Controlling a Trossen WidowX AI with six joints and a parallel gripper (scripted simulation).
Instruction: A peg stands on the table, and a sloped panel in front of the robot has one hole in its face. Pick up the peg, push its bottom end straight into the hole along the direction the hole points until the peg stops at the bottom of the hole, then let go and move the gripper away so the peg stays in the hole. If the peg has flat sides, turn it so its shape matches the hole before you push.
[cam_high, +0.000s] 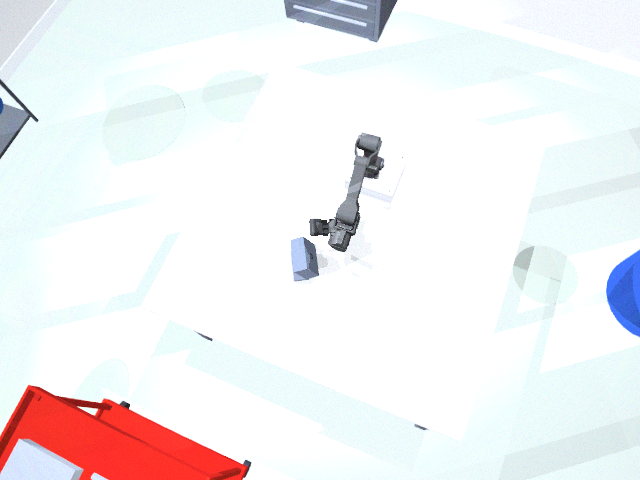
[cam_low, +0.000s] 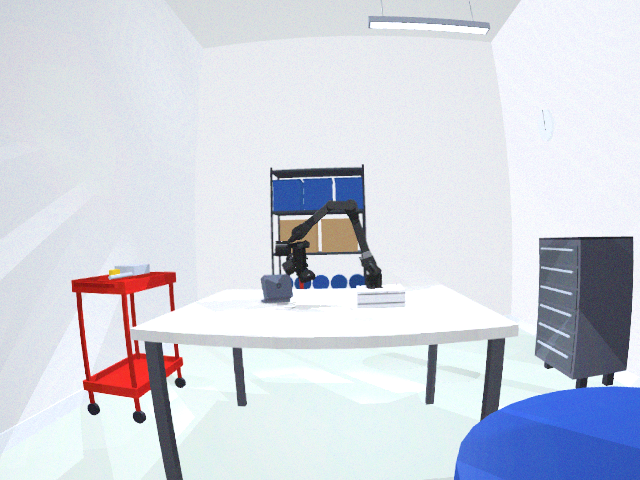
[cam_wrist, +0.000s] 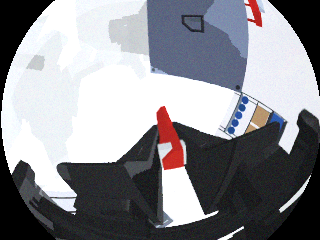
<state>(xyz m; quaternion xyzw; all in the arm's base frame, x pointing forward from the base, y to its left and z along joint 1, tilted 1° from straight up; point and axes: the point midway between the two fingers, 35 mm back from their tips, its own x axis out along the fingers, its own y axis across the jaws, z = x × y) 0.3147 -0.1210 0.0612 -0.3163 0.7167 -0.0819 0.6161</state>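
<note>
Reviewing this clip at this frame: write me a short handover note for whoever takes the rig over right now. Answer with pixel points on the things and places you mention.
Gripper (cam_wrist: 164, 127): shut on the red peg (cam_wrist: 170, 132), held above the table (cam_low: 330, 322).
Panel: the blue-grey sloped panel (cam_high: 303, 259) (cam_low: 276, 287) (cam_wrist: 197, 50) stands on the table; its hole (cam_wrist: 193, 23) has an angular outline and nothing in it.
Done: peg picked up.
Left: match the peg's shape to the hole, line it up with the hole's direction, push until it stops, let go, move away.
Unclear: whether the peg's turn already matches.
</note>
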